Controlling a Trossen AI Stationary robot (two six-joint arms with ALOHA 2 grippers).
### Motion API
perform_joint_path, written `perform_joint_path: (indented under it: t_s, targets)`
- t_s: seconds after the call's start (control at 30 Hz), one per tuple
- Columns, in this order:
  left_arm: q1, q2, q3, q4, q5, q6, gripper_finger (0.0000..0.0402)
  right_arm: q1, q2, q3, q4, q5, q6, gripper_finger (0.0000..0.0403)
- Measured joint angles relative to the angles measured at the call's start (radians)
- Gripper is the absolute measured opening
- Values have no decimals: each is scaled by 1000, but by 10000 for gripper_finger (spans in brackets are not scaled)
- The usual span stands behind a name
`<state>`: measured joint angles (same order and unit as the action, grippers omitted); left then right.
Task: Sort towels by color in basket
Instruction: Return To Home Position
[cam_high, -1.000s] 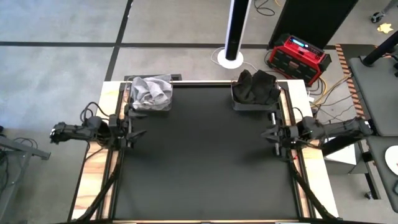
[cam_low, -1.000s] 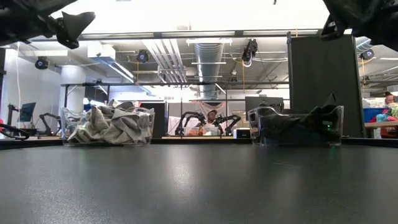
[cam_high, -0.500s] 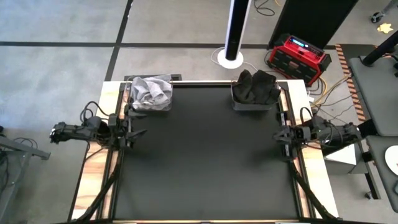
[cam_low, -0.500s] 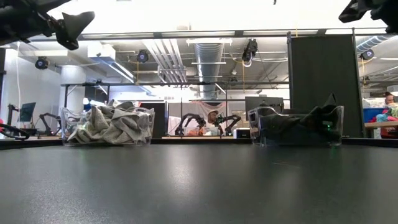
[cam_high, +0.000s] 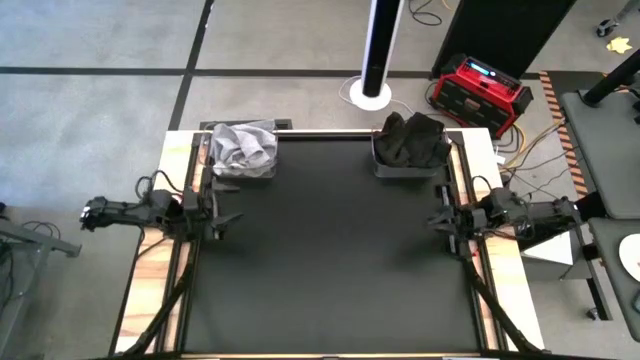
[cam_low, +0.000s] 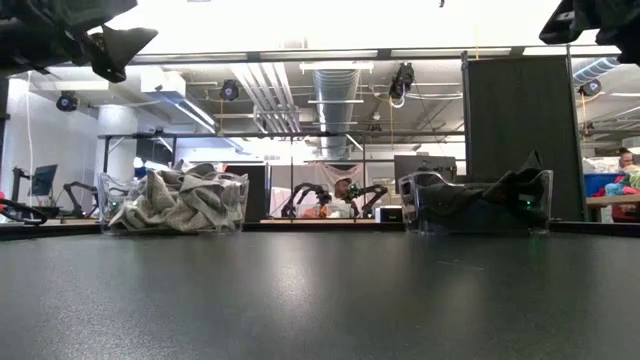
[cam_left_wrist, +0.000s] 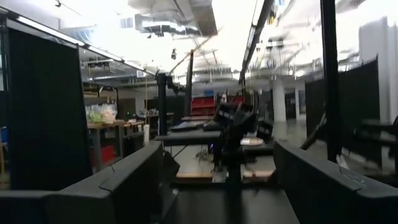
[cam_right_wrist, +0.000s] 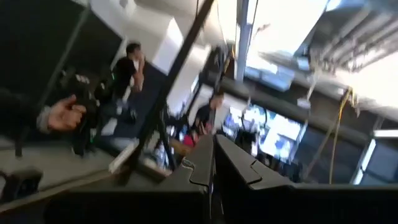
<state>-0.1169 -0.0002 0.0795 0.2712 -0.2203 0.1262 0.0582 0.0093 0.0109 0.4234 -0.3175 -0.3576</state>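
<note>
Light grey and white towels (cam_high: 243, 146) fill a clear basket (cam_high: 212, 168) at the table's far left; in the low view the pile (cam_low: 176, 200) rises above the basket's rim. Black towels (cam_high: 409, 138) lie heaped in a second clear basket (cam_high: 378, 168) at the far right, also seen in the low view (cam_low: 480, 203). My left gripper (cam_high: 225, 216) hovers open over the table's left edge, its fingers spread wide with nothing between them (cam_left_wrist: 224, 186). Over the right edge my right gripper (cam_high: 437, 218) hovers shut and empty (cam_right_wrist: 214, 168). Both point a little upward, well clear of the towels.
The black table mat (cam_high: 330, 260) lies bare between the arms and toward the near edge. Beyond the far edge stand a white pole (cam_high: 378, 50) and a red box (cam_high: 480, 92). People (cam_right_wrist: 127, 71) show in the room behind.
My right arm has drawn back toward the table's right edge and shifted slightly farther right in the low view; its gripper has stayed shut. The towels have not moved.
</note>
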Motion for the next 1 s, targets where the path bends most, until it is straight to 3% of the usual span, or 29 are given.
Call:
perform_joint_path:
  t_s: [0.23, 0.5, 0.8, 1.0]
  targets:
    - [1, 1, -70, -43, -17, 55, 291, 0, 6, 0, -125, 95, -22, 9]
    - [1, 11, -69, -133, -32, -65, 291, 0, 6, 0, -233, 126, -12, 9]
    - [1, 15, -60, -139, -32, -62, 291, 0, 21, 0, -241, 162, 299, 9]
    - [0, 18, -60, -139, -32, -61, 291, 0, 21, 0, -243, 162, 391, 9]
